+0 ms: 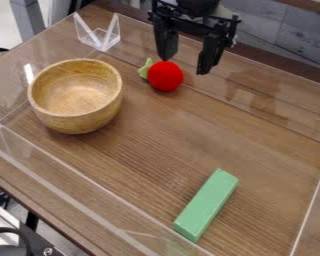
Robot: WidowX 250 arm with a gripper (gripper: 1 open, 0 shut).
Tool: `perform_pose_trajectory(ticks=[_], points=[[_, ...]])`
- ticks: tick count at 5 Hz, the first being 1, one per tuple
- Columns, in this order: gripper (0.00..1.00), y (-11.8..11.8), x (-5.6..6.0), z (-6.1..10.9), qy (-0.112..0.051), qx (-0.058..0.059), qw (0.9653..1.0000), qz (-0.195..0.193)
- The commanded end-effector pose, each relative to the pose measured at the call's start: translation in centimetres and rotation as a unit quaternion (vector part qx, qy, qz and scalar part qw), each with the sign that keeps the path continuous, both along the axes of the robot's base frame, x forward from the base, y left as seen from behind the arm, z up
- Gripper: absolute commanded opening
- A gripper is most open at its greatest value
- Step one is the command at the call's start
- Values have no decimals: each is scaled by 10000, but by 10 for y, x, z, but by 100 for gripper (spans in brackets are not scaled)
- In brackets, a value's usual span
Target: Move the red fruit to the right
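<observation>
- Table (pixel 139 150): wood-coloured, bare to 3 o'clock of the fruit in this view; if "right" means the camera's right, the slide or carry goes that way
- Gripper (pixel 195 46): near 12 o'clock, by the far side of the table; fingers spread wide, nothing between them
- Wooden bowl (pixel 76 97): at 10 o'clock, just beside the fruit on its 8 o'clock side; one finger could knock its rim if the approach swings wide
- Green block (pixel 206 205): at 5 o'clock, well apart, no bearing on the grip
- Red fruit (pixel 166 77): near 12 o'clock, on the table, a little nearer the camera than the gripper; round and matte. Est.: light, firm-skinned toy, little risk of crushing, but apt to roll or squirt out if pinched above its widest part. Grip: centre over the red body, fingers low on opposite flanks, close gently and evenly
- Leafy top (pixel 145 68): green, pointing to about 10 o'clock from the body; est. thin and bendy, a poor hold; keep the pads off it
</observation>
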State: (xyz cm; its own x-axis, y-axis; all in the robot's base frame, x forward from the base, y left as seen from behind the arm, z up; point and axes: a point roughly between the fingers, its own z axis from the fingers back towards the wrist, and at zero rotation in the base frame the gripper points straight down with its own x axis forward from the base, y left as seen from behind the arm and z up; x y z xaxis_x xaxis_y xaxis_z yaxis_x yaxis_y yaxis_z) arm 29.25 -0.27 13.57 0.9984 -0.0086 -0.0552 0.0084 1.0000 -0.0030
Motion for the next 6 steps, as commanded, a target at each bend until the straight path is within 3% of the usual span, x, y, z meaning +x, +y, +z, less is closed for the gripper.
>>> perform_pose_trajectory(ticks=[1, 3, 5, 6], points=[[100, 18, 5, -7, -29, -23, 9999, 153], [100, 39, 11, -11, -123, -178, 9983, -532], [100, 61, 14, -25, -395, -380, 9983, -188], [100, 67, 16, -30, -591, -417, 9974, 49]])
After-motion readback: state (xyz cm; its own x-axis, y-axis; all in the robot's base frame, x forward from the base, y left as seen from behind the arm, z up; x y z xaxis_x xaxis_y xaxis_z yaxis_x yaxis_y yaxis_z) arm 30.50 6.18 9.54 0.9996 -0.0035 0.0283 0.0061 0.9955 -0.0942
